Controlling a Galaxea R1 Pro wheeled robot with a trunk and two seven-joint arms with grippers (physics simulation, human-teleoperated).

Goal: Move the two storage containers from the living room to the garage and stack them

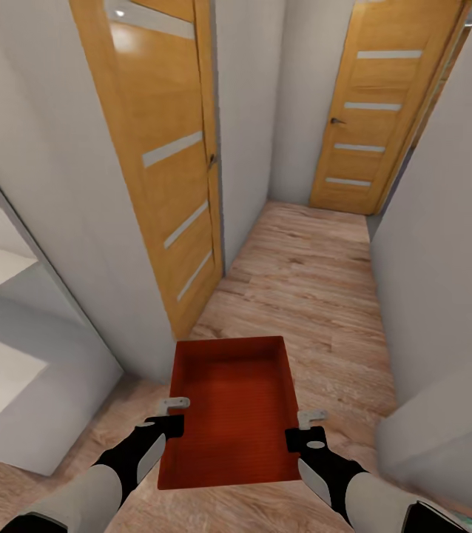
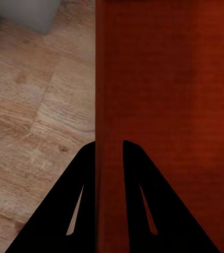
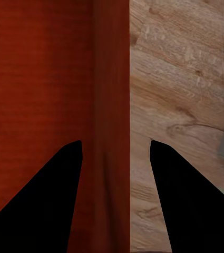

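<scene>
Storage container [image 1: 232, 411] held betw. both arms over plank floor [image 1: 317, 296]: left gripper [image 1: 171, 414] clamps its left wall, right gripper [image 1: 306, 429] its right wall; long axis points ahead twd far door [image 1: 384, 104].

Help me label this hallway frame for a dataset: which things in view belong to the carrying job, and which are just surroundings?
Job:
- storage container, held by its side walls
- left tool on its left wall
- right tool on its right wall

Surroundings:
- near wooden door
- far wooden door
- wood plank floor
- white walls
</scene>
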